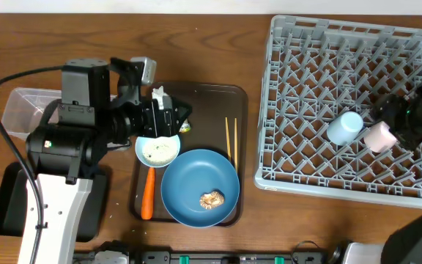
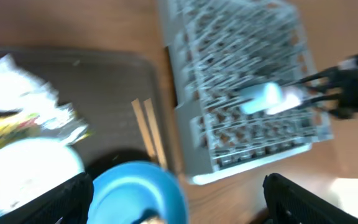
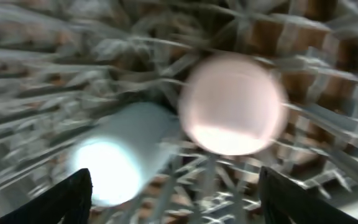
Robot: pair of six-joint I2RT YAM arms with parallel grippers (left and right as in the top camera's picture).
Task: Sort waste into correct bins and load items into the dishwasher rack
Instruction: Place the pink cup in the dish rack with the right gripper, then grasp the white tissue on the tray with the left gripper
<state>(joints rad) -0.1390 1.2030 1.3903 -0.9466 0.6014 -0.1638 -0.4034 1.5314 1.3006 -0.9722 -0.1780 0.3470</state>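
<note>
My left gripper [image 1: 168,114] [image 2: 178,186] is open and empty over the dark brown serving tray [image 1: 211,99]. It hangs by the crumpled white paper [image 1: 160,97] [image 2: 11,87] and the yellow-green wrapper [image 1: 184,126] [image 2: 17,127]. The light blue bowl [image 1: 157,150] holds rice. The blue plate [image 1: 200,183] [image 2: 135,190] carries a brown food lump [image 1: 212,199]. The carrot [image 1: 148,194] and the chopsticks [image 1: 231,139] [image 2: 149,134] lie on the tray. My right gripper [image 1: 393,121] [image 3: 174,183] is open above the blue cup [image 1: 345,126] [image 3: 120,158] and the pink cup [image 1: 379,136] [image 3: 232,102], both lying in the grey rack [image 1: 328,44].
The clear tub [image 1: 20,110] stands at the far left. The black tray [image 1: 6,202] lies in front of it, partly hidden under my left arm. The rack fills the right side of the table. The wrist views are blurred.
</note>
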